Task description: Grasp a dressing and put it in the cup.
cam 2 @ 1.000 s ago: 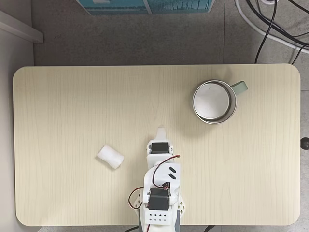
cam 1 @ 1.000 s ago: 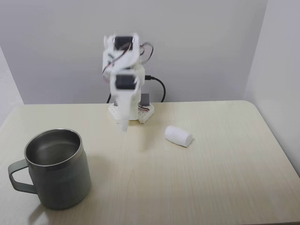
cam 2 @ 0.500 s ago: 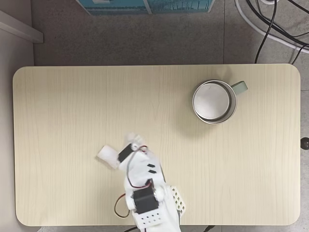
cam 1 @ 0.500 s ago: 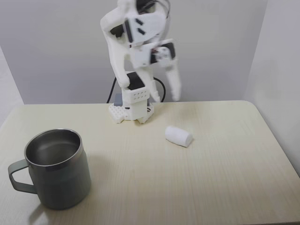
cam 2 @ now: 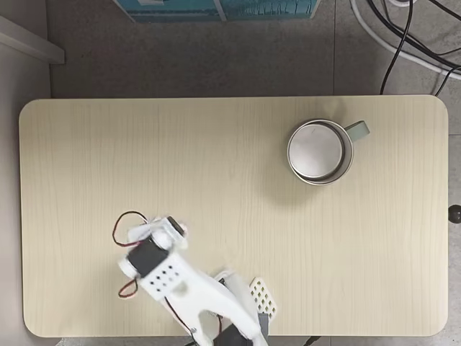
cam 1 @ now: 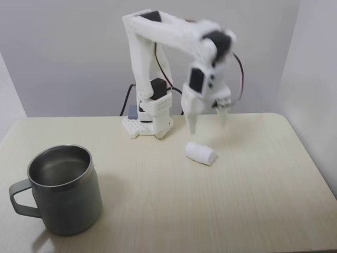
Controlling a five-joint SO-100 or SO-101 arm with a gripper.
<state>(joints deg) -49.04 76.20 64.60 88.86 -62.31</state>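
Note:
The dressing (cam 1: 200, 153), a small white roll, lies on the pale wooden table right of centre in a fixed view. My white gripper (cam 1: 208, 119) hangs just above and slightly behind it, fingers pointing down and spread apart with nothing between them, somewhat motion-blurred. In the top-down fixed view the gripper (cam 2: 160, 238) and wrist cover the dressing near the table's lower left. The steel cup (cam 1: 66, 188) stands upright and empty at the front left, handle to the left. From above the cup (cam 2: 290, 153) sits at the upper right, far from the gripper.
The arm's base (cam 1: 150, 124) is fixed at the table's back edge, with a black cable behind it. A wall rises close to the table's right side (cam 1: 310, 79). Cables (cam 2: 403, 36) and a blue box (cam 2: 216, 9) lie on the floor beyond the table.
The arm swung from over the base out to the dressing's side and lowered; the gripper now hangs open over the roll. Dressing and cup have not moved.

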